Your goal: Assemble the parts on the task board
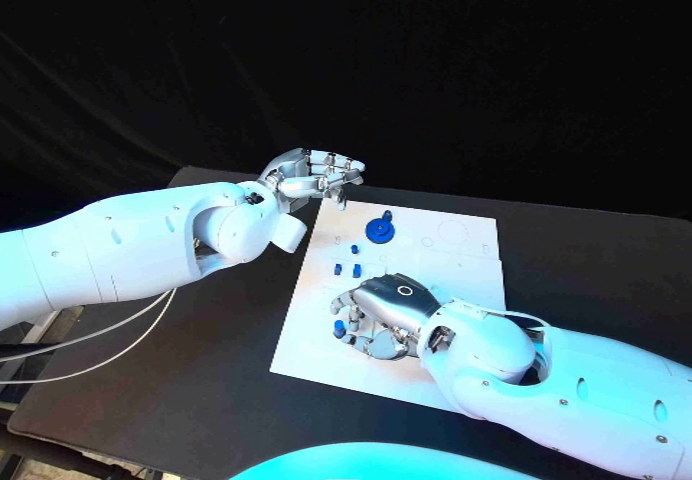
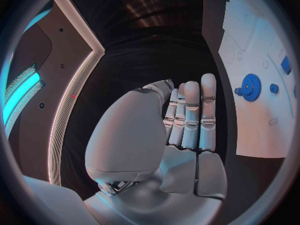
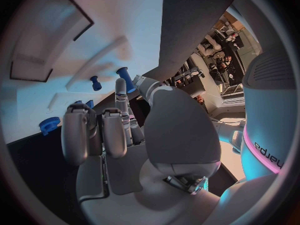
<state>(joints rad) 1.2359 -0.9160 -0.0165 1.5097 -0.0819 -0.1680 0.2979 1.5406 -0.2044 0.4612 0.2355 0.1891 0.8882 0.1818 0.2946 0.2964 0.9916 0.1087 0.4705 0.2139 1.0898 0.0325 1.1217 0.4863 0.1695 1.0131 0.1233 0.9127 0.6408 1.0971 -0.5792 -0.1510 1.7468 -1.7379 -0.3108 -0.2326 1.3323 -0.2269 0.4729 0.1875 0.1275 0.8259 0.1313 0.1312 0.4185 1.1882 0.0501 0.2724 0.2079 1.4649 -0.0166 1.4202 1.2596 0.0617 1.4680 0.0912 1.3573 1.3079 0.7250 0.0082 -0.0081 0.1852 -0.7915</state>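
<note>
Blue gear (image 1: 378, 229) lies on the task board (image 1: 462, 235), between both robot hands.

The task board (image 1: 454, 245) is seen as a flat white plate, smooth and matt like thin plastic or card. The parts are made of blue plastic; the gear (image 1: 379, 229) is a little shiny, and so are the small pegs (image 3: 95, 82). The counter (image 1: 173, 380) is covered in black, dull and not shiny. The left hand (image 1: 312, 179) and the right hand (image 1: 384, 312) are made of smooth silver-grey metal or plastic with a soft shine.
</note>
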